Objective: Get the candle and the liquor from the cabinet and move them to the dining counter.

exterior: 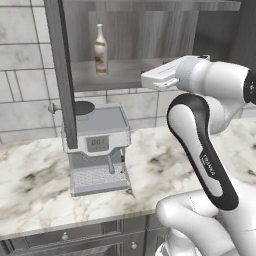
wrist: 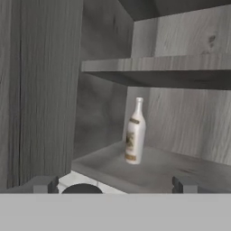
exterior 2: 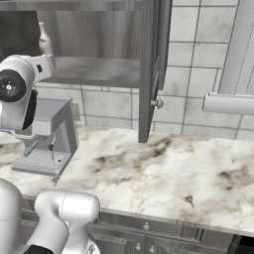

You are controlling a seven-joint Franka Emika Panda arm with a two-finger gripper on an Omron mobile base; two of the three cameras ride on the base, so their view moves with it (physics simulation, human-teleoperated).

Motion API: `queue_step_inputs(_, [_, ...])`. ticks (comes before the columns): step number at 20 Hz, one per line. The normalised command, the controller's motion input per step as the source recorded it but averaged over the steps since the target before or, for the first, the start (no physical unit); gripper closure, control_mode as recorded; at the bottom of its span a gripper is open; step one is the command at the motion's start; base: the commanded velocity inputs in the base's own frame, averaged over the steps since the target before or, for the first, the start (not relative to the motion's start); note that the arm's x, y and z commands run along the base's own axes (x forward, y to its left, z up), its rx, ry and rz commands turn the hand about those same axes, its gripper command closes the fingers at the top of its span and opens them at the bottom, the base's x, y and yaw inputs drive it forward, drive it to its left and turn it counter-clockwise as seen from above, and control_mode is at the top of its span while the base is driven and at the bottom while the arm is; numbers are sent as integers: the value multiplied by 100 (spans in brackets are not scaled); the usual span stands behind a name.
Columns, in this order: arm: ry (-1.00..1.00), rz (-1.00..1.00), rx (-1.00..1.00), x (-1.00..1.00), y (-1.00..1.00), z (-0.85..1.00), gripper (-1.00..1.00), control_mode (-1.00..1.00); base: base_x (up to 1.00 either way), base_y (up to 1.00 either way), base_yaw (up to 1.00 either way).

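Note:
The liquor [wrist: 135, 133], a slender bottle with a long neck and a pale label, stands upright on the lower shelf of the open cabinet [wrist: 149, 169]. It also shows at the shelf's left end [exterior: 101, 50] and partly behind my arm [exterior 2: 44, 37]. My gripper [wrist: 113, 185] is open, its two fingertips wide apart, a short way in front of the shelf edge and level with the bottle, touching nothing. My white hand [exterior: 161, 77] hangs right of the bottle. The candle and the dining counter are out of view.
A grey coffee machine [exterior: 97, 150] stands on the marble worktop [exterior: 30, 190] right under the shelf. The cabinet doors [exterior: 62, 75] [exterior 2: 149, 69] hang open on both sides. A pale hood-like ledge [exterior 2: 228, 104] juts out at the right. Grey drawers [exterior 2: 144, 233] run below.

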Motion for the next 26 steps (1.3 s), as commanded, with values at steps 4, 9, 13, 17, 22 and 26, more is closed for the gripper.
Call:
queue_step_inputs(4, [0,1,0,3,0,0,-100,-100,0,0,0])
queue_step_inputs(9, [0,0,0,3,0,0,-100,-100,0,0,0])
queue_step_inputs(13, [0,0,0,22,0,0,-100,-100,0,0,0])
queue_step_inputs(17, [0,0,0,30,1,0,-100,-100,0,0,0])
queue_step_inputs(22, [0,0,0,33,-1,0,-100,-100,0,0,0])
queue_step_inputs(26, [0,0,0,41,0,0,-100,-100,0,0,0])
